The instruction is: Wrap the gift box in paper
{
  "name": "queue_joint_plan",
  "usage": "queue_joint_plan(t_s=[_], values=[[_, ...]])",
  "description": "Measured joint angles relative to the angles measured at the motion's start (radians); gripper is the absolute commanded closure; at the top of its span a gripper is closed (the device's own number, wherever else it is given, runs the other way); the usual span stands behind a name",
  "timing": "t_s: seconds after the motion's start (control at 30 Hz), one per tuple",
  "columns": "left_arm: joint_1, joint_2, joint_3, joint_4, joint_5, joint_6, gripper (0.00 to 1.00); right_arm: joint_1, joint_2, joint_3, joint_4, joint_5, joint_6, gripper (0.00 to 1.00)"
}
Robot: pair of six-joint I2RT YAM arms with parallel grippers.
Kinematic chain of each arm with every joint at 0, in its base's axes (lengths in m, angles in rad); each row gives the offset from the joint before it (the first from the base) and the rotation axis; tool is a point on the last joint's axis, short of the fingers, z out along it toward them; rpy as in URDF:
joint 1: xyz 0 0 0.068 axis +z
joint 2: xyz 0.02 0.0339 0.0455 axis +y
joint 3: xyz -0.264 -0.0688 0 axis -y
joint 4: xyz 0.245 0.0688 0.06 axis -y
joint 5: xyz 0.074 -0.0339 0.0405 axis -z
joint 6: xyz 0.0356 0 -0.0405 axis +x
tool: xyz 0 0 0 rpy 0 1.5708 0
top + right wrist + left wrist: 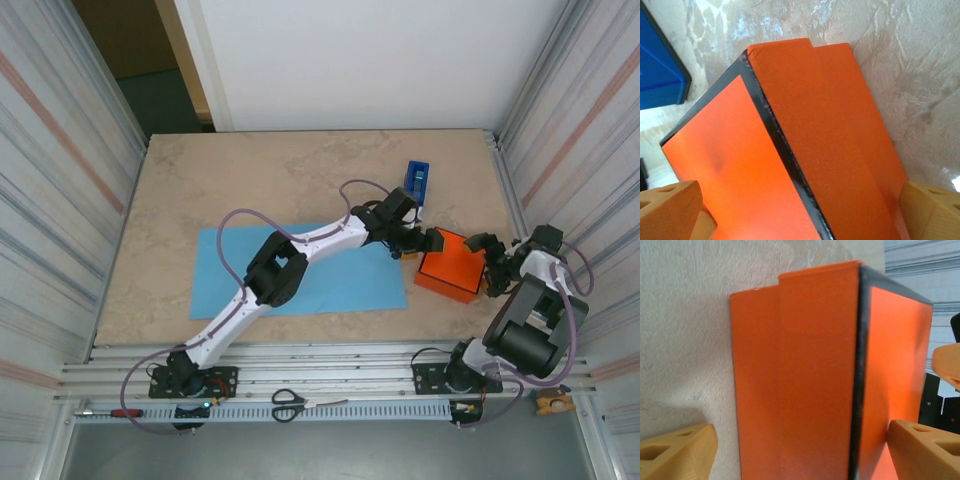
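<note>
I'm seeing left gripper and right gripper gaping wide astride the gift box. It's lying bright orange, dark-edged, three o'clock from the paper.

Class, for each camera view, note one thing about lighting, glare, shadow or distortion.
Top external: even light, sharp, side walls splay outward from lens distortion. Left wrist: a soft grey shadow lies on the table beside the box. Right wrist: white glare patches on the table above the box.
</note>
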Motion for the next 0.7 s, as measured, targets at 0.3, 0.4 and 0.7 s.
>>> queue_joint_plan(t_s=[0.3,0.4,0.7], values=[[-0.002,0.052,0.089,-0.018,0.045,-0.018,0.35,-0.020,0.029,-0.021,0.043,-0.042,-0.007,0.10],[0.005,0.053,0.098,-0.028,0.050,-0.013,0.39,-0.017,0.027,-0.021,0.053,-0.048,-0.007,0.13],[0.037,-0.039,0.016,-0.061,0.014,0.031,0.39,0.089,-0.109,-0.025,0.022,-0.057,0.031,0.13]])
